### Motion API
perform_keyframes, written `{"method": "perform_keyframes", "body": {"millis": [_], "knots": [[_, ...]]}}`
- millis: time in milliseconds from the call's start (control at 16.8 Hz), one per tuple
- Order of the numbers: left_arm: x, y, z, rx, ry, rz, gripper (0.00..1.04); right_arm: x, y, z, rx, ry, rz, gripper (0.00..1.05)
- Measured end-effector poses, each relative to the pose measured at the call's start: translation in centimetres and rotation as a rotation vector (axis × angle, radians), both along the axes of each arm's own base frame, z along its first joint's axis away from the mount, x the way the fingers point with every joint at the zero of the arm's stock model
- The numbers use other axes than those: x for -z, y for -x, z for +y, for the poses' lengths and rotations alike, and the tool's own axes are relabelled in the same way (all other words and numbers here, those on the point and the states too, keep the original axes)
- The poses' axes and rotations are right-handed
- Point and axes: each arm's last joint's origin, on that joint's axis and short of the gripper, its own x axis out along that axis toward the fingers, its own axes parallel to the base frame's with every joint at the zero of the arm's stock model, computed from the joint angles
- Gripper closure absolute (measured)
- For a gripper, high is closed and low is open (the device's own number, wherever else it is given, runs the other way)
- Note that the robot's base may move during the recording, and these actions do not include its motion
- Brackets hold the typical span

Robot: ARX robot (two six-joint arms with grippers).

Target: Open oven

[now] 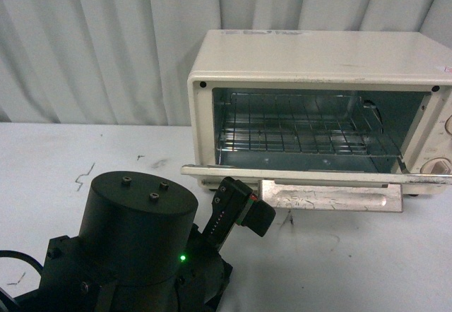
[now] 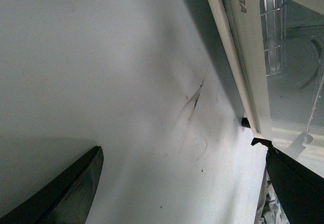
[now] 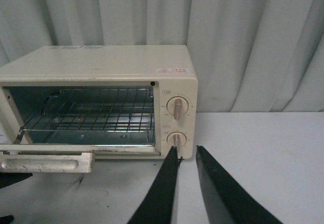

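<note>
Oven (image 1: 318,58): cream-white, plain; small black dots at front corners. Interior grey-blue, shiny.
Rack (image 1: 296,125): silver wire, grid pattern.
Handle (image 1: 332,195): cream, scuffed with grey scratches.
Knobs (image 3: 176,107): pale beige, fine dark scale marks around them.
Label (image 3: 173,71) on oven top: white with red print.
Lettering (image 2: 242,1) on door: grey.
Curtain (image 1: 92,44): white-grey, vertical fold stripes.
Table (image 1: 85,178): white, a few dark scribble marks.
Arm (image 1: 141,241): matte black; green light (image 1: 182,258).
Left gripper (image 2: 182,150), right gripper (image 3: 186,148): black.
</note>
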Motion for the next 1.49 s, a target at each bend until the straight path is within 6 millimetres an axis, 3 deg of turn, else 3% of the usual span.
{"method": "perform_keyframes", "body": {"millis": [119, 477, 1073, 1490], "knots": [[0.0, 0.0, 0.0, 0.001, 0.0, 0.0, 0.07, 0.0, 0.0, 0.0, 0.0, 0.0, -0.001, 0.71], [0.0, 0.1, 0.0, 0.001, 0.0, -0.001, 0.07, 0.0, 0.0, 0.0, 0.0, 0.0, -0.001, 0.05], [0.1, 1.1, 1.3, -0.015, 0.038, 0.01, 0.07, 0.0, 0.0, 0.0, 0.0, -0.001, -0.001, 0.06], [0.0, 2.2, 5.5, -0.187, 0.151, -0.027, 0.07, 0.0, 0.0, 0.0, 0.0, 0.0, -0.001, 0.06]]}}
